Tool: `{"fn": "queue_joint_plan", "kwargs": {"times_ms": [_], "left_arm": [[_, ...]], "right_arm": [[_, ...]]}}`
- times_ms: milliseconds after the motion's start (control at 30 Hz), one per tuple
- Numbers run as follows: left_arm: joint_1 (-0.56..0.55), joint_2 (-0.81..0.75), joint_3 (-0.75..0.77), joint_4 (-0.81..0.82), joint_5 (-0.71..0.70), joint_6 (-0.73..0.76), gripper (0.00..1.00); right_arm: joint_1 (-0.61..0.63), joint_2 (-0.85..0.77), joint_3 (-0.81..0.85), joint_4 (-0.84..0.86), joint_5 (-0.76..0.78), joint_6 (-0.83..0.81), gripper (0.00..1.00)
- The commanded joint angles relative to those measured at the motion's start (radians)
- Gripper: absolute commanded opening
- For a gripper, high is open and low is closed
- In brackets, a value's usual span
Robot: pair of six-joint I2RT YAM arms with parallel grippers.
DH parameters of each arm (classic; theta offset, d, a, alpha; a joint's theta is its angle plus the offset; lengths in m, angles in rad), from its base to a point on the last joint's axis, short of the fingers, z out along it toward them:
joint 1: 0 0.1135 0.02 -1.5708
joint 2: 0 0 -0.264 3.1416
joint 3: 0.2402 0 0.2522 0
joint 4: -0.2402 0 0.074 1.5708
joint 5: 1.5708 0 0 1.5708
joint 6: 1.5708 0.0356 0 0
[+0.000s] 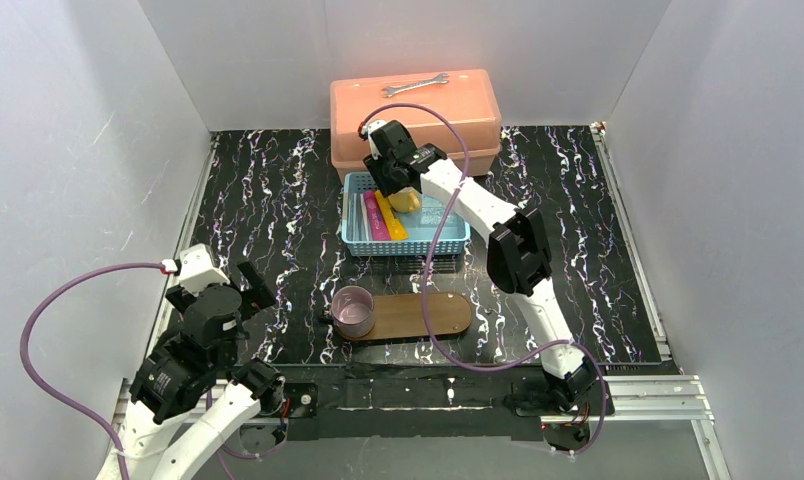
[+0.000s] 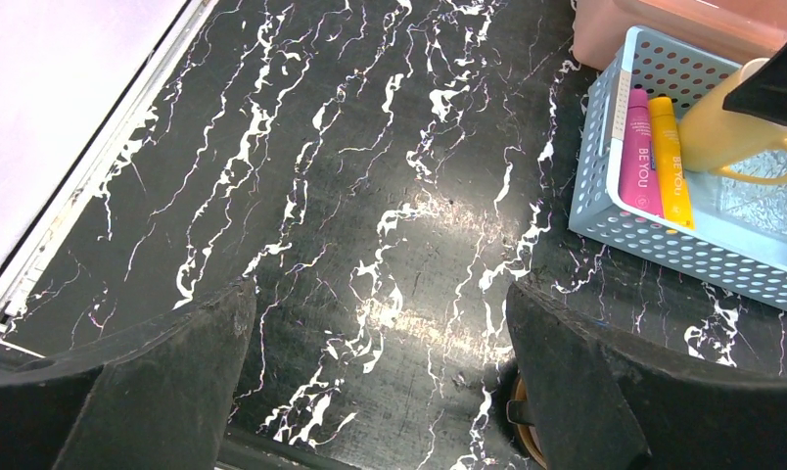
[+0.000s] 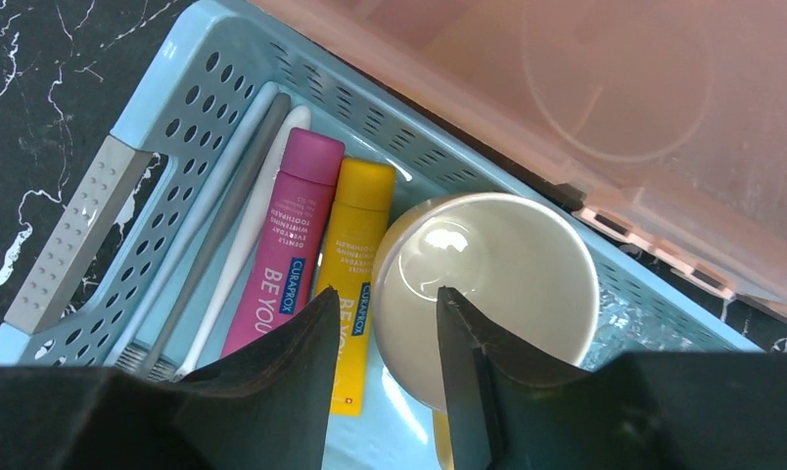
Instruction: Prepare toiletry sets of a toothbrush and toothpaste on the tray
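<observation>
Hanging wide open over the marbled table (image 2: 370, 147), the left gripper (image 2: 378, 304) is noted nearest. Further out, the tray (image 1: 428, 312) is seen with a lilac cup (image 1: 352, 310) on its left end. Beyond, the blue basket (image 3: 86, 225) is found holding three toothbrushes (image 3: 243, 225), a pink toothpaste tube (image 3: 282, 245) and a yellow tube (image 3: 355, 235), both printed "CURAPROX BE YOU", plus a yellow mug (image 3: 507, 284). The mug's rim is straddled by the right gripper (image 3: 385, 304); whether it is clamped cannot be told. The tubes' near ends are hidden.
</observation>
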State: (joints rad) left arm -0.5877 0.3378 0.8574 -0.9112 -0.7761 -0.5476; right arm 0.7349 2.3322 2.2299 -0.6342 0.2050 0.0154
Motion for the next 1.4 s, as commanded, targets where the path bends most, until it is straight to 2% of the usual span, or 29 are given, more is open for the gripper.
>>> {"fn": "queue_joint_plan", "kwargs": {"times_ms": [0, 200, 467, 633, 767, 833, 1367], "left_arm": [[-0.003, 0.008, -0.010, 0.018, -0.003, 0.014, 0.99], [-0.002, 0.008, -0.010, 0.019, 0.000, 0.014, 0.99], [-0.003, 0.007, -0.011, 0.018, -0.001, 0.014, 0.99], [-0.003, 0.005, -0.011, 0.017, -0.002, 0.014, 0.99], [-0.003, 0.004, -0.012, 0.017, -0.002, 0.014, 0.99], [-0.003, 0.004, -0.012, 0.018, -0.003, 0.014, 0.99], [-0.004, 0.002, -0.012, 0.016, -0.011, 0.014, 0.99]], "right_arm": [[-0.002, 0.024, 0.053, 0.048, -0.010, 0.011, 0.47], [-0.002, 0.038, 0.057, 0.053, -0.011, 0.014, 0.43], [-0.002, 0.053, 0.061, 0.039, -0.001, 0.010, 0.31], [-0.002, 0.055, 0.065, 0.031, 0.001, 0.010, 0.17], [-0.002, 0.048, 0.065, 0.027, -0.002, 0.010, 0.10], [-0.002, 0.039, 0.066, 0.025, 0.000, 0.010, 0.02], [0.044, -0.154, 0.028, 0.010, 0.068, -0.043, 0.01]]}}
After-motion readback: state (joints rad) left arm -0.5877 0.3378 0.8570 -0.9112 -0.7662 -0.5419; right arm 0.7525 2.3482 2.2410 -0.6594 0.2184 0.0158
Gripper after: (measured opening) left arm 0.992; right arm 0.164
